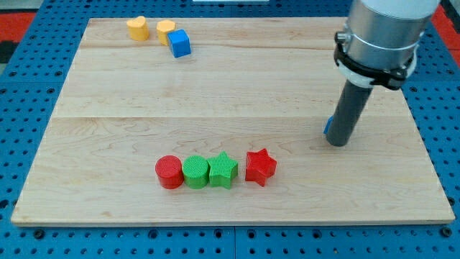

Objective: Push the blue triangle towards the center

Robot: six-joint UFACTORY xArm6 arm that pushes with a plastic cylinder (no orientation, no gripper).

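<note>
My tip (337, 142) rests on the wooden board (230, 101) at the view's right. A blue block (327, 126), only a sliver of it showing, sits right behind the rod on its left side; its shape is hidden, and it seems to touch the rod. A blue cube (180, 43) lies at the view's top left, far from my tip.
A yellow heart (137, 28) and a yellow hexagon (166, 31) sit next to the blue cube. Near the view's bottom middle stands a row: red cylinder (169, 172), green cylinder (195, 171), green star (223, 170), red star (260, 167).
</note>
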